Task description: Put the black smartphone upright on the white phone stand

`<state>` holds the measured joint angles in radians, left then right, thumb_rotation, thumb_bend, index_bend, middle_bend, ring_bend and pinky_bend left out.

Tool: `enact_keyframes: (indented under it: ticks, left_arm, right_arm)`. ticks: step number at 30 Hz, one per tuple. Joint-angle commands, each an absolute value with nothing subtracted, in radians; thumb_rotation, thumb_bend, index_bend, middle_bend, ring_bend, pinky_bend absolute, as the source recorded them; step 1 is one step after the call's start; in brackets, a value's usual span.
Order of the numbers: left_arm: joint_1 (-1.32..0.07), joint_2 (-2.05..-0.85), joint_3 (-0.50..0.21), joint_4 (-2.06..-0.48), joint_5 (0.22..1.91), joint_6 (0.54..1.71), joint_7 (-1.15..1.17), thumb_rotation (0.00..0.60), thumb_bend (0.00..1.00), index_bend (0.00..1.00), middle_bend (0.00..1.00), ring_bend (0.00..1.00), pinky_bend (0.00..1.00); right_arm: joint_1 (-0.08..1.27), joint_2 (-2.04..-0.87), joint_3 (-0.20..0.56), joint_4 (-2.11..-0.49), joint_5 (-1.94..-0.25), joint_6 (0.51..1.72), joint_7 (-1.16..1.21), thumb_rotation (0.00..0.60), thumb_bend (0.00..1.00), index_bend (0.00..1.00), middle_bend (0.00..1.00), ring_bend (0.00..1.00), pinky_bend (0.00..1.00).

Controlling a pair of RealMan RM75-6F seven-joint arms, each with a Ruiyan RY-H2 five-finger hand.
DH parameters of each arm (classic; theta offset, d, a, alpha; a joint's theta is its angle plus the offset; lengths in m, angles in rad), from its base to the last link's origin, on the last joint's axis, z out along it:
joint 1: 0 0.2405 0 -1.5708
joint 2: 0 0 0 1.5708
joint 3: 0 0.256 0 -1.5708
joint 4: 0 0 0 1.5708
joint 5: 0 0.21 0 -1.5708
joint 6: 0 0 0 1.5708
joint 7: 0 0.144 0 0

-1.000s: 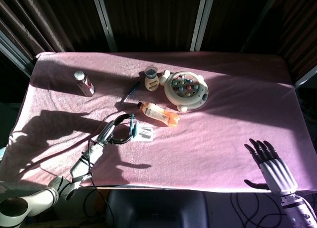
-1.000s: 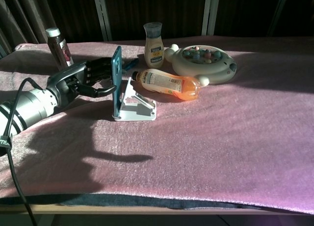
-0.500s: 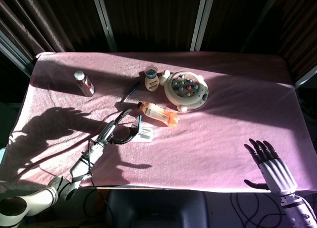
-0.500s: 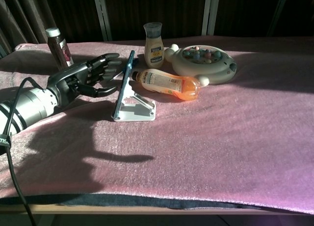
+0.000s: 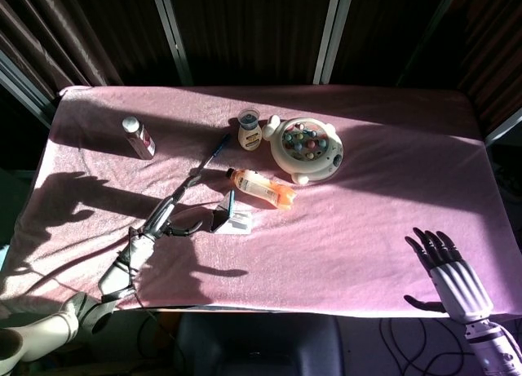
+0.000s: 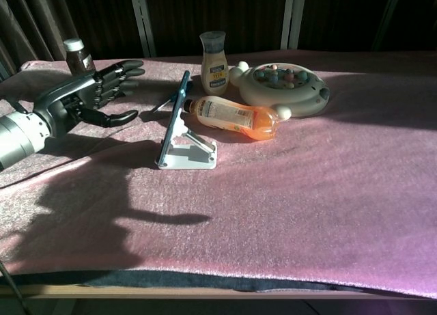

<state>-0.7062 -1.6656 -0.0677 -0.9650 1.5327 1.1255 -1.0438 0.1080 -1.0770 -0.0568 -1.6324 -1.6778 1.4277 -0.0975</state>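
The black smartphone (image 6: pixel 173 117) leans upright against the white phone stand (image 6: pixel 190 149), seen edge-on, left of the table's middle; from the head view the smartphone (image 5: pixel 229 206) and stand (image 5: pixel 237 222) sit below the orange bottle. My left hand (image 6: pixel 89 98) hovers a little to the left of the phone, fingers spread, holding nothing; from above, this left hand (image 5: pixel 169 214) is clear of the stand. My right hand (image 5: pixel 447 274) stays off the table's front right corner, fingers apart and empty.
An orange juice bottle (image 6: pixel 235 117) lies just behind the stand. Further back stand a small cream bottle (image 6: pixel 214 54), a round toy with coloured pegs (image 6: pixel 283 83), a dark pen (image 5: pixel 217 150) and a red-labelled bottle (image 5: pixel 139 138). Pink cloth (image 6: pixel 307 192) covers the table.
My left hand has let go of the phone and drawn back to the left with fingers spreading. The phone tipped from vertical to leaning on the stand. The right hand barely moved.
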Motion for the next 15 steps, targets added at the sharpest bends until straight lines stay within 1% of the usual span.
enact_keyframes:
  ticks: [1, 2, 3, 4, 5, 7, 8, 10, 13, 15]
  left_arm:
    - [-0.566, -1.380, -0.017, -1.237, 1.379, 1.089, -0.560, 0.600, 0.36, 0.00, 0.00, 0.00, 0.00]
    - [-0.519, -1.304, -0.006, -1.346, 1.307, 1.109, -0.394, 0.600, 0.37, 0.00, 0.00, 0.00, 0.00]
    - [-0.480, -1.255, 0.005, -1.426, 1.255, 1.142, -0.270, 0.600, 0.37, 0.00, 0.00, 0.00, 0.00]
    - [-0.438, -1.213, 0.021, -1.504, 1.207, 1.192, -0.146, 0.600, 0.37, 0.00, 0.00, 0.00, 0.00]
    - [-0.389, -1.174, 0.040, -1.599, 1.163, 1.267, -0.008, 0.600, 0.37, 0.00, 0.00, 0.00, 0.00]
    - [-0.333, -1.157, 0.054, -1.689, 1.145, 1.370, 0.105, 0.600, 0.37, 0.00, 0.00, 0.00, 0.00]
    - [-0.306, -1.163, 0.059, -1.710, 1.160, 1.421, 0.128, 0.600, 0.36, 0.00, 0.00, 0.00, 0.00]
    - [-0.257, -1.195, 0.074, -1.692, 1.229, 1.503, 0.120, 0.600, 0.36, 0.00, 0.00, 0.00, 0.00]
    - [-0.226, -1.215, 0.074, -1.677, 1.245, 1.537, 0.158, 0.600, 0.36, 0.00, 0.00, 0.00, 0.00]
    - [-0.216, -1.219, 0.066, -1.661, 1.288, 1.568, 0.161, 0.600, 0.36, 0.00, 0.00, 0.00, 0.00]
  right_arm:
    - [0.110, -1.079, -0.056, -1.634, -1.673, 1.420, -0.108, 0.600, 0.18, 0.00, 0.00, 0.00, 0.02]
    - [0.111, -1.081, -0.057, -1.635, -1.672, 1.415, -0.114, 0.600, 0.18, 0.00, 0.00, 0.00, 0.02]
    - [0.111, -1.083, -0.057, -1.636, -1.671, 1.412, -0.120, 0.600, 0.18, 0.00, 0.00, 0.00, 0.02]
    - [0.112, -1.086, -0.056, -1.637, -1.668, 1.410, -0.127, 0.600, 0.18, 0.00, 0.00, 0.00, 0.02]
    - [0.113, -1.092, -0.054, -1.638, -1.664, 1.406, -0.139, 0.600, 0.18, 0.00, 0.00, 0.00, 0.02]
    - [0.114, -1.099, -0.052, -1.641, -1.659, 1.400, -0.155, 0.600, 0.18, 0.00, 0.00, 0.00, 0.02]
    - [0.116, -1.104, -0.050, -1.641, -1.657, 1.397, -0.164, 0.600, 0.18, 0.00, 0.00, 0.00, 0.02]
    - [0.118, -1.114, -0.049, -1.644, -1.654, 1.391, -0.184, 0.600, 0.18, 0.00, 0.00, 0.00, 0.02]
    - [0.116, -1.121, -0.048, -1.646, -1.652, 1.394, -0.199, 0.600, 0.18, 0.00, 0.00, 0.00, 0.02]
    - [0.114, -1.121, -0.046, -1.646, -1.647, 1.395, -0.198, 0.600, 0.18, 0.00, 0.00, 0.00, 0.02]
